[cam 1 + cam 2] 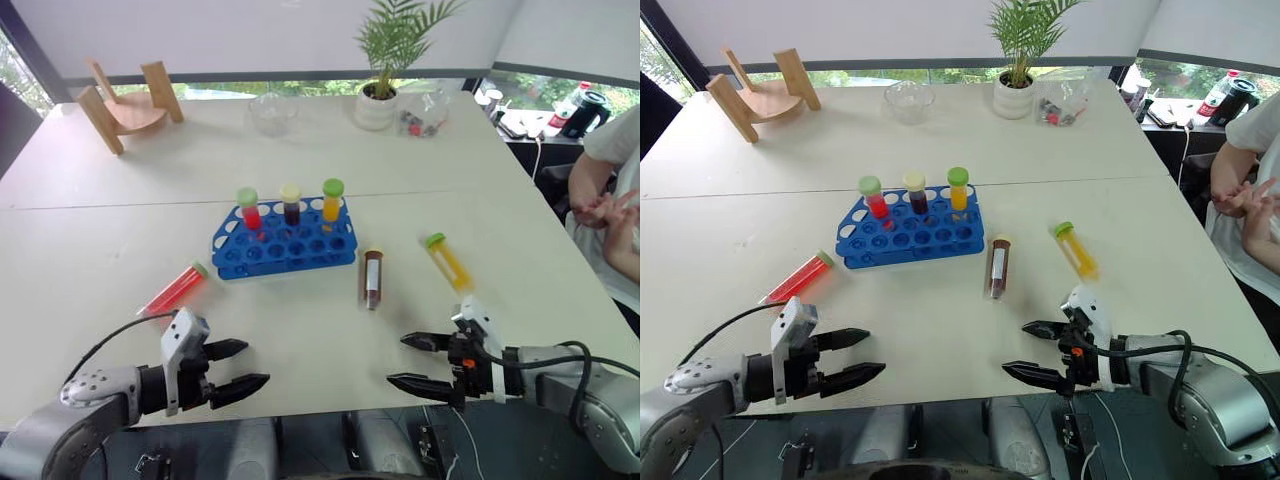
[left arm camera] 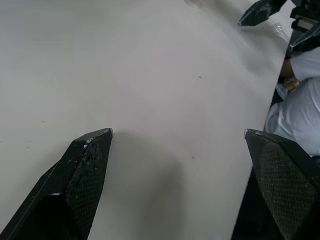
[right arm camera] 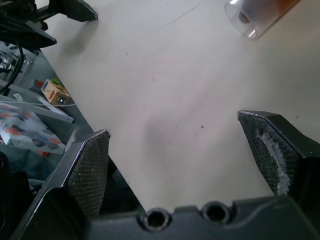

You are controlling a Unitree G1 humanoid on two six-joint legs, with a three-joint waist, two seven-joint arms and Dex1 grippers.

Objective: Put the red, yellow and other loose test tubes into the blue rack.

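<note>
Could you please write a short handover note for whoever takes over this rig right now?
Left tool: open, holding nothing, near the table's front edge.
Right tool: open, holding nothing, near the front edge too.
Blue rack: mid-table, three capped tubes upright in its back row.
Loose on the table: red tube left of the rack, dark brown tube to its right, yellow tube further right.
Done: three racked. Left: three loose tubes.
</note>
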